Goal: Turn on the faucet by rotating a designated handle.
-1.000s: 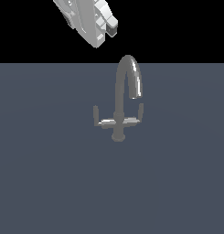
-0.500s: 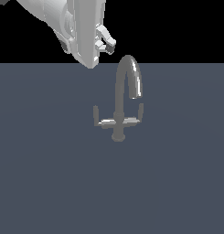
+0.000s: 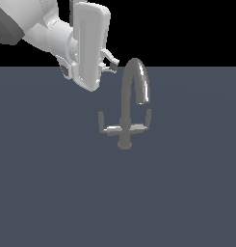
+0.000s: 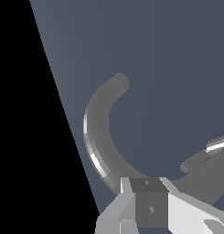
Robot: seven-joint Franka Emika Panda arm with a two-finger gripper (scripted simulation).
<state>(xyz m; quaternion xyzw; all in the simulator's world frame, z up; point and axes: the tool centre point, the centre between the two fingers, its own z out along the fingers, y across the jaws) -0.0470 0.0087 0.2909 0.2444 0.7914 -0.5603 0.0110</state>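
The grey faucet (image 3: 125,126) stands mid-scene, and its gooseneck spout (image 3: 138,77) ends in an outlet on the exterior view's right. The handle (image 3: 105,126) is the short lever with an upturned tip on the stem's left, away from the outlet. A matching lever (image 3: 142,126) sits under the outlet. My gripper (image 3: 112,61) hangs above and left of the spout's arch. Its fingers are closed together with nothing between them, well above the handle. In the wrist view the spout (image 4: 96,137) curves past a fingertip (image 4: 147,208), and one lever (image 4: 200,160) shows beside it; which lever I cannot tell.
A flat dark grey-blue surface (image 3: 52,193) carries the faucet. My white arm and wrist (image 3: 47,29) fill the exterior view's upper left.
The gripper has come down and toward the exterior view's left-centre, and its hand has turned so the fingers point at the spout's arch. The faucet and its levers have not moved.
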